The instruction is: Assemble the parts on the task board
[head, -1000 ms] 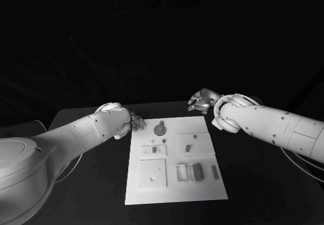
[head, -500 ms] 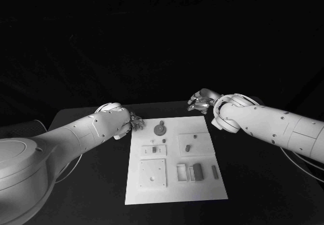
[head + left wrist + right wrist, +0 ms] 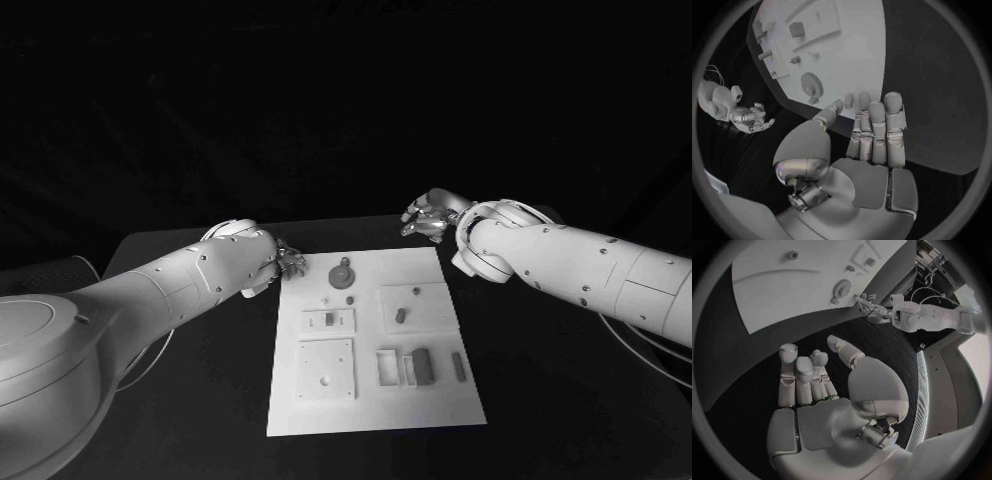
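While both hands (image 3: pixel 286 262) (image 3: pixel 427 222) hover empty, fingers apart, the task board (image 3: pixel 369 400) lies lengthwise away from the robot.

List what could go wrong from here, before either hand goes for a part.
1. Both hands are open and off the task board: the left hand at its far left corner, the right hand past its far right corner. Reaching in together, they might collide.
2. The gear-like part lies close to the left hand; a careless reach could knock it.
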You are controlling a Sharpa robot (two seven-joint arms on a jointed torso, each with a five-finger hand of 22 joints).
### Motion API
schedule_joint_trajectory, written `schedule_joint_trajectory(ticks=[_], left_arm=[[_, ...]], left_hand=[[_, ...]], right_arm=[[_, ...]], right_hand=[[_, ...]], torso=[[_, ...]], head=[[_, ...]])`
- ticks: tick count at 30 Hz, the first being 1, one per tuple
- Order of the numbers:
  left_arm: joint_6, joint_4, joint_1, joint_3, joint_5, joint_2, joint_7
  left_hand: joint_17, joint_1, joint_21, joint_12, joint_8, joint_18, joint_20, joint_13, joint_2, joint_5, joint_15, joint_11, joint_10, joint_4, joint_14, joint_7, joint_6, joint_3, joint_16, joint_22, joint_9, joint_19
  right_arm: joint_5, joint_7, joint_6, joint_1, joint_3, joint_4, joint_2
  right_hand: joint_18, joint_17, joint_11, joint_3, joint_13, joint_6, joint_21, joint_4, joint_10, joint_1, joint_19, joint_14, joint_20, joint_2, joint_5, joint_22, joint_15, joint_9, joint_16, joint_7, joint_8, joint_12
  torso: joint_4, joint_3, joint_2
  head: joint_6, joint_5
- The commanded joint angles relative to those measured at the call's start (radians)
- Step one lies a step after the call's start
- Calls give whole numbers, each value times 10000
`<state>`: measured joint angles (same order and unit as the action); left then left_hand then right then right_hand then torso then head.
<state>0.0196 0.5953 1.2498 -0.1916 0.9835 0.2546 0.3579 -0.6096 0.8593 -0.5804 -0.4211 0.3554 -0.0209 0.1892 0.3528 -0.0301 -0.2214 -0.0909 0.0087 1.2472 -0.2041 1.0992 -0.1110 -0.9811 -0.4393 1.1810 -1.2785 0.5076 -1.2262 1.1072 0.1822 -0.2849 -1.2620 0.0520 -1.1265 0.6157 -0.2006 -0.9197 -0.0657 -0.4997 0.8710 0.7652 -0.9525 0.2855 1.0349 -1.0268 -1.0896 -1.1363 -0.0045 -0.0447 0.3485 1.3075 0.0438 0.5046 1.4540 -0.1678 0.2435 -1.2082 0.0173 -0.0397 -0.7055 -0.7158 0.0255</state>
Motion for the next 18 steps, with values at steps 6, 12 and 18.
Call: schedule_joint_trajectory(ticks=[6,12,18], left_arm=[[61,-46,-26,3,-80,-70,-60],[13,-109,-52,4,-81,-104,-65],[52,-121,-87,4,-105,-155,-70]], left_hand=[[-33,131,-48,57,-30,-747,7,30,128,-59,-38,29,71,-125,67,-11,-91,-21,61,-34,23,-99],[-44,118,-49,71,-41,-738,1,38,125,-35,-33,35,66,-119,72,-18,-87,-8,60,-43,26,-106],[-49,116,-48,78,-47,-737,2,43,130,-19,-32,36,65,-116,74,-19,-84,-8,59,-47,27,-109]], right_arm=[[47,-45,53,1,-1,-13,-14],[47,-38,48,1,-1,-27,0],[47,-38,54,1,-1,-54,9]], right_hand=[[-612,18,3,-64,-15,75,51,17,-74,63,-30,30,-35,21,45,135,-22,-16,14,-116,70,-31],[-612,18,3,-65,-16,75,51,17,-74,64,-31,30,-35,21,45,135,-22,-17,15,-116,71,-32],[-612,18,3,-66,-17,75,51,17,-74,65,-31,30,-35,20,45,135,-22,-17,15,-116,71,-33]], torso=[[-1,0,-1],[-9,6,-16],[-6,5,-14]], head=[[-3,-4],[16,5],[1,19]])
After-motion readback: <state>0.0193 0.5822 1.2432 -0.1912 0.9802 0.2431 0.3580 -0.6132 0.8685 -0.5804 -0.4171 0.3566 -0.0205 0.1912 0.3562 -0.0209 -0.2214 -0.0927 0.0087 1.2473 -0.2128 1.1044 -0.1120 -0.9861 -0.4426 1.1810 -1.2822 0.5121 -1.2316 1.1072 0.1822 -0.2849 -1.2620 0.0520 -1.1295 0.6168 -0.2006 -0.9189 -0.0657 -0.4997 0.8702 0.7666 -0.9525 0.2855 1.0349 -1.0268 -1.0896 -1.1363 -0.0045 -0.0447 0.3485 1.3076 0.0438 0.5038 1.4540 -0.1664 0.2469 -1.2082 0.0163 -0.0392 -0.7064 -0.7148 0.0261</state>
